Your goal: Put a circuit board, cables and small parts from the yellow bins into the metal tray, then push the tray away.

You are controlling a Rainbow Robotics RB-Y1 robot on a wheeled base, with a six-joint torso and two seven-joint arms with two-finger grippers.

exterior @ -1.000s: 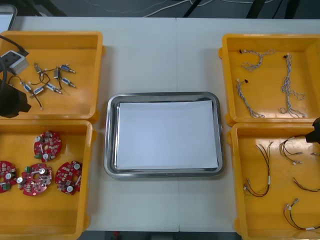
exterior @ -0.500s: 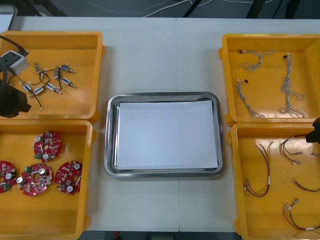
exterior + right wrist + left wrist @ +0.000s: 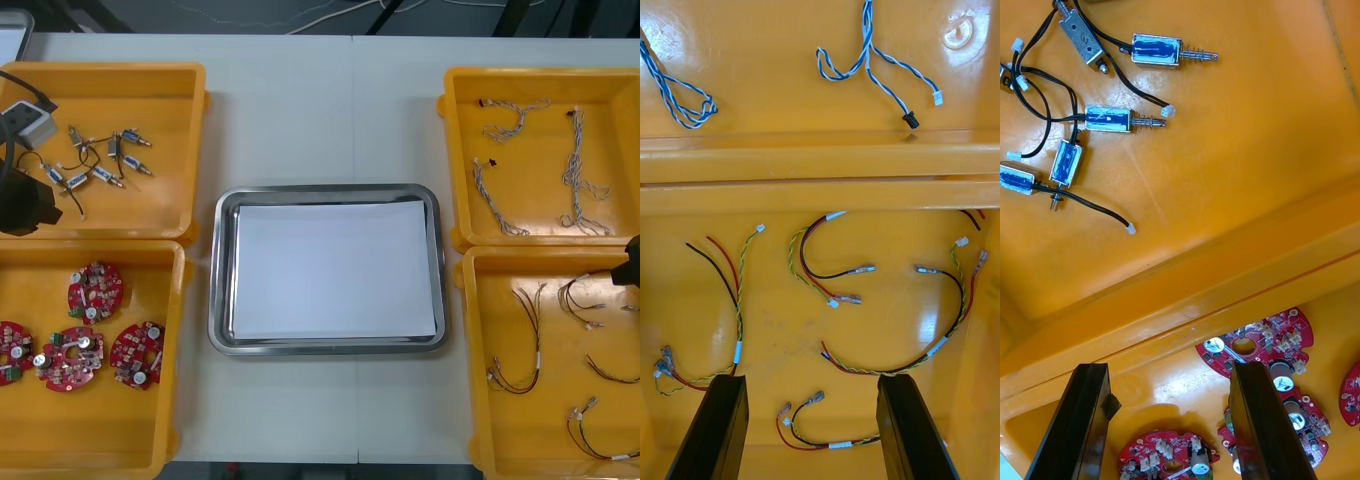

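The metal tray (image 3: 222, 270), white inside, lies at the table's middle between the yellow bins. My left gripper (image 3: 1169, 431) is open, hovering over the wall between the two left bins, above the round red circuit boards (image 3: 1262, 346); nothing is between its fingers. The small metal parts (image 3: 1112, 118) with black leads lie farther off. At the table's left edge is the left arm (image 3: 22, 205). My right gripper (image 3: 812, 431) is open over the near right bin, with red and yellow cables (image 3: 827, 274) beneath and beyond its fingers. The right arm (image 3: 630, 268) sits at the right edge.
Several circuit boards (image 3: 95, 288) fill the near left bin (image 3: 100, 440); small metal parts (image 3: 100, 160) lie in the far left bin. Twisted blue and white cables (image 3: 575, 170) lie in the far right bin (image 3: 455, 150), red and yellow cables (image 3: 520, 350) in the near right one.
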